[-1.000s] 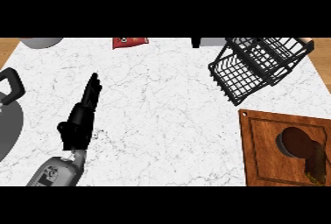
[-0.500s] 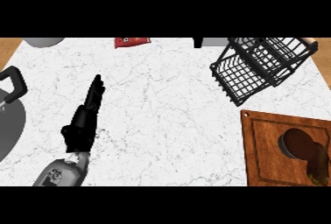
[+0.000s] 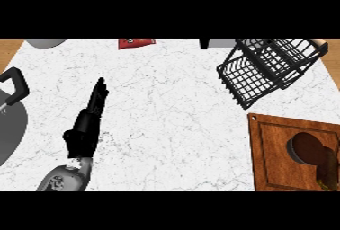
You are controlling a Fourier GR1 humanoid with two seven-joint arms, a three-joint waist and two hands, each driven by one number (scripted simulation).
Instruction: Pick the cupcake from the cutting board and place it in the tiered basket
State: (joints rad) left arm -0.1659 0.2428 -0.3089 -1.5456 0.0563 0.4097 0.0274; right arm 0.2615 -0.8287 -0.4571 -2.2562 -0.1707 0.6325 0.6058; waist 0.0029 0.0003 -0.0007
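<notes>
Nearest, bottom right, the cutting board (image 3: pixel 266 152) lies flat w/ the cupcake (image 3: pixel 310 150) sitting on it, brown & not picked up yet. No right hand shows. The left hand (image 3: pixel 86 123) is over the counter (image 3: pixel 166 112), fingers straight, holding nothing, prob. just resting. Farther back, the tiered basket (image 3: pixel 269 67) waits, tipped, well apart from the board.

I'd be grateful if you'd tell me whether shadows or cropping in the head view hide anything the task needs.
Head view: lighting is even and no glare falls on the marble counter; the left hand casts only a faint shadow; the tiered basket shows clearly; the cutting board is cropped at the right edge, but what sits on it can be made out.
</notes>
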